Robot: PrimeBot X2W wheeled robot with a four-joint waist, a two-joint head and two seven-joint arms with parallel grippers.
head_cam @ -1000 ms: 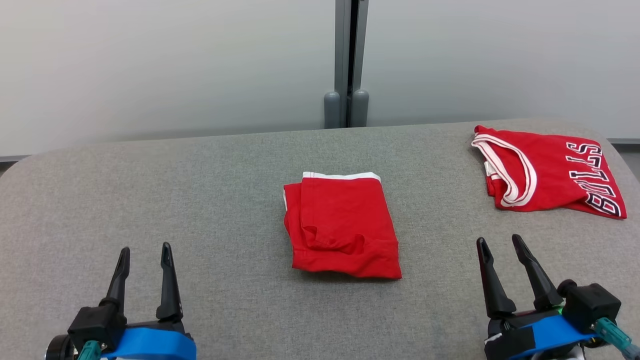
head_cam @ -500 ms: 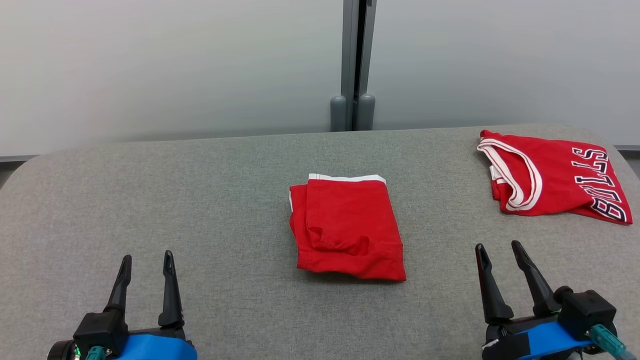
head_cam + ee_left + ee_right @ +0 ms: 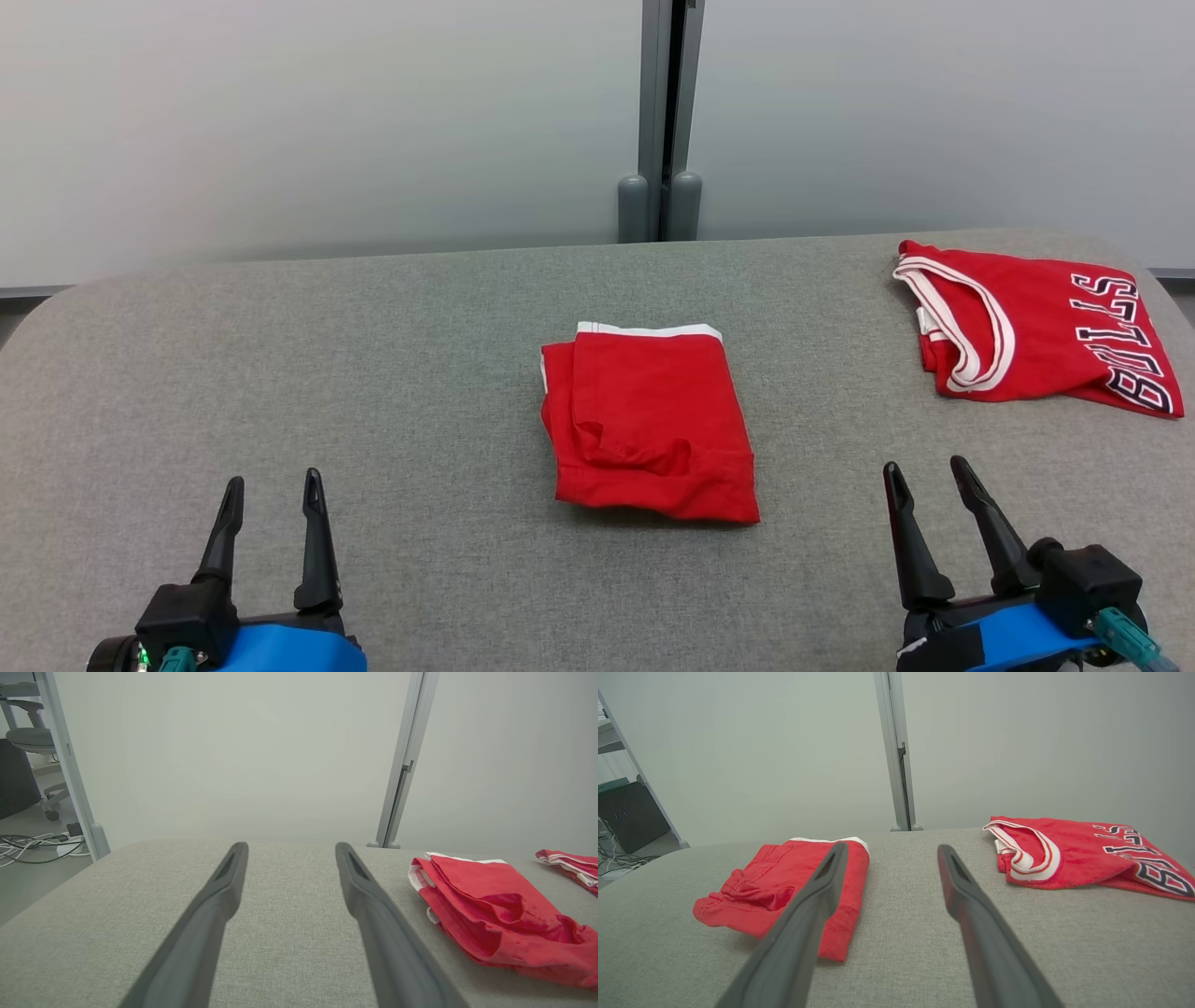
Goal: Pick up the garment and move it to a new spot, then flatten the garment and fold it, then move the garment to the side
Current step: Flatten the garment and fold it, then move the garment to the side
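Nearest to the robot, the left gripper (image 3: pixel 273 478) hovers at the near left over the grey padded table (image 3: pixel 373 373). Its two dark fingers (image 3: pixel 219 891) are spread apart with nothing between them. At the near right the right gripper (image 3: pixel 927 464) is in the same posture, fingers parted and empty, leaning a little to the left. Neither gripper touches any cloth. A little farther, about in the middle of the table and between the two grippers, lies the folded red garment (image 3: pixel 649 425). It is a rough rectangle with a white band (image 3: pixel 649 329) along its far edge, and a loose fold of cloth is bunched on top near its near edge. It lies flat on the table, well apart from both grippers. Farther to the right, close to the far right corner, lies a red jersey (image 3: pixel 1036 331) with white trim and the word BULLS in dark letters. Behind the table stands a pale wall with a grey metal post (image 3: pixel 665 112). In the left wrist view, an office chair (image 3: pixel 28 742) and some cables (image 3: pixel 28 842) on the floor are at the far left.
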